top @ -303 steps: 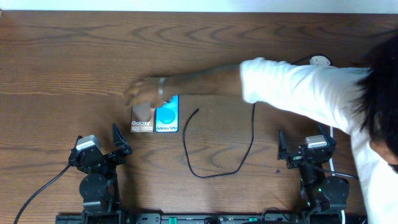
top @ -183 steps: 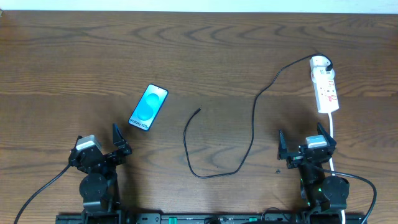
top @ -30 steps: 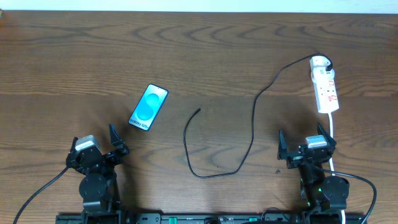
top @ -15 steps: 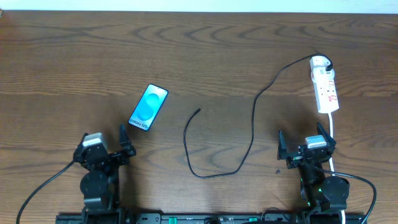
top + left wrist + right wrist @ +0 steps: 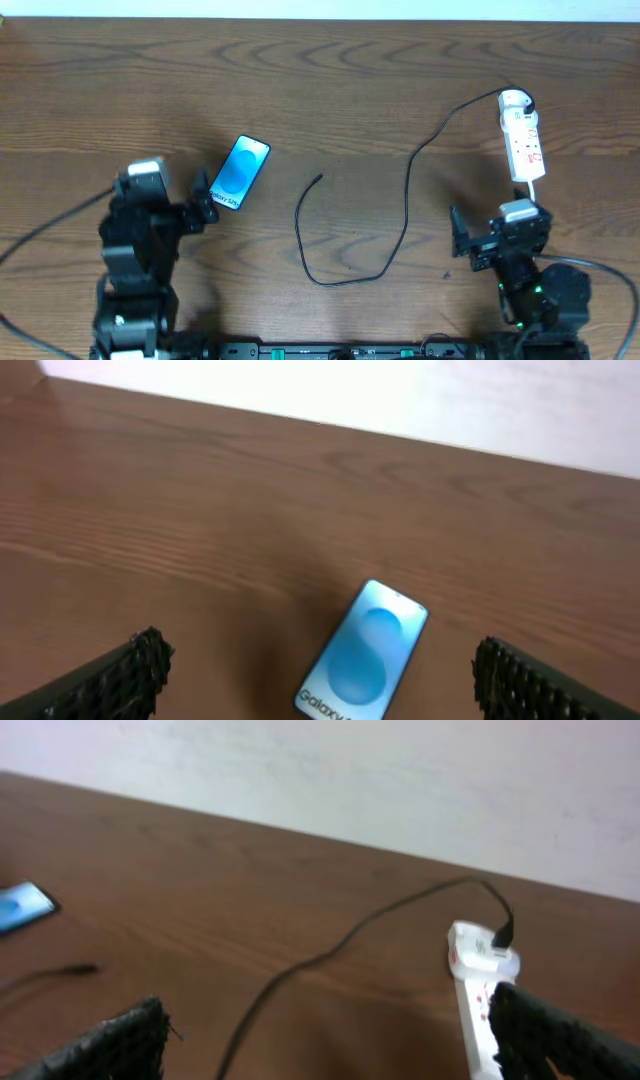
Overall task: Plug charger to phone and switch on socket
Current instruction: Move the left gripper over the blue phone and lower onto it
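The phone (image 5: 240,172) with a bright blue screen lies tilted on the table at left; it also shows in the left wrist view (image 5: 365,652). The black charger cable (image 5: 404,215) runs from the white socket strip (image 5: 522,147) at far right down into a loop, and its plug tip (image 5: 318,178) lies free right of the phone. My left gripper (image 5: 200,203) is open and empty just below-left of the phone, its fingers (image 5: 320,680) well above the table. My right gripper (image 5: 478,245) is open and empty below the socket (image 5: 478,1000).
The socket's thick white cord (image 5: 534,193) runs down past my right arm. The wooden table (image 5: 330,90) stretches bare behind the phone and cable, with a pale wall (image 5: 400,780) beyond its far edge.
My left arm has risen and moved forward toward the phone, its fingers still well above the table and short of the phone. My right arm has shifted slightly. The phone, cable and socket have not moved.
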You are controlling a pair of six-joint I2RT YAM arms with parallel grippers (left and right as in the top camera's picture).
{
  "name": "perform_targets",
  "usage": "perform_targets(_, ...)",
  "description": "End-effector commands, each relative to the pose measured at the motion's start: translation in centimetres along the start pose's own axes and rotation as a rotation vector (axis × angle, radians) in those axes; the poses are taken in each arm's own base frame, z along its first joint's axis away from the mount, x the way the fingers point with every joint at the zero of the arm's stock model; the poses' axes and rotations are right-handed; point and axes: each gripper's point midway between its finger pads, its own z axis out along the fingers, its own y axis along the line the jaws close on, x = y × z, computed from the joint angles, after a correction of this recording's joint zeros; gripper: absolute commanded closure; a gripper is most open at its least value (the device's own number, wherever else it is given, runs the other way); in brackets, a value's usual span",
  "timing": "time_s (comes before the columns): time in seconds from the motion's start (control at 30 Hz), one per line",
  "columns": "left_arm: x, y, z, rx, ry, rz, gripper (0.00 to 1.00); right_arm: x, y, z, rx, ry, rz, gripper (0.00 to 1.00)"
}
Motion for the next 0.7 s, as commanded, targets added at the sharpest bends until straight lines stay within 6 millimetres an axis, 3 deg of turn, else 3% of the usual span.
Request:
perform_targets(0.0,-2.5,-1.8,0.2,0.085,0.030,0.032,0.02,-2.3,-0.2,0.0,-0.014,0.034,0.006,0.01)
perform_targets(0.4,-4.7,-2.9,2.0,0.113,0.390,0.068,0.02,-4.6,0.7,2.4,-0.184,0.388,0.015,0.01)
perform_targets(0.67,-3.0,-4.0,4.4,0.156,0.652,0.130,0.02,-5.1,1.1,4.7,-0.268,0.550,0.082,0.01)
